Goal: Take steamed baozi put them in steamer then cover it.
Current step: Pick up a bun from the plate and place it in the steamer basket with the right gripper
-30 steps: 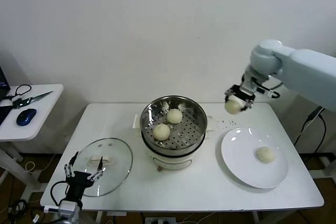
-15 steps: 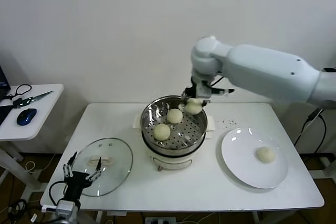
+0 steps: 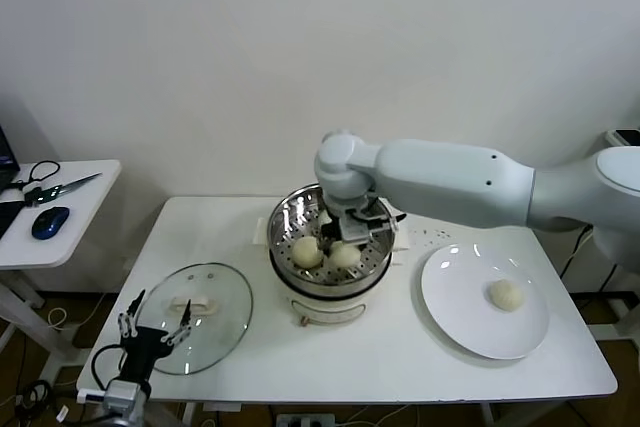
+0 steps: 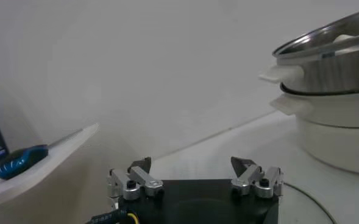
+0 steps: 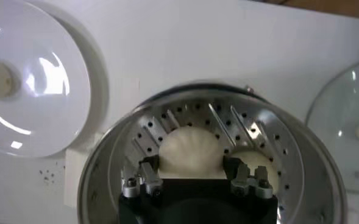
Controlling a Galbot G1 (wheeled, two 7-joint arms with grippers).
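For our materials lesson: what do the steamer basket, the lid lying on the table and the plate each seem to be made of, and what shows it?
Steamer basket: polished stainless steel, by its mirror shine and punched holes. Lid: clear glass, since the table shows through it, with a white, probably plastic, handle. Plate: glossy white, likely glazed ceramic, judging by its bright reflections.

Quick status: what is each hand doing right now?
Left hand: open, empty, parked by the round glass lid.
Right hand: closed on a cream-white round bun, low inside the shiny steel steamer basket.
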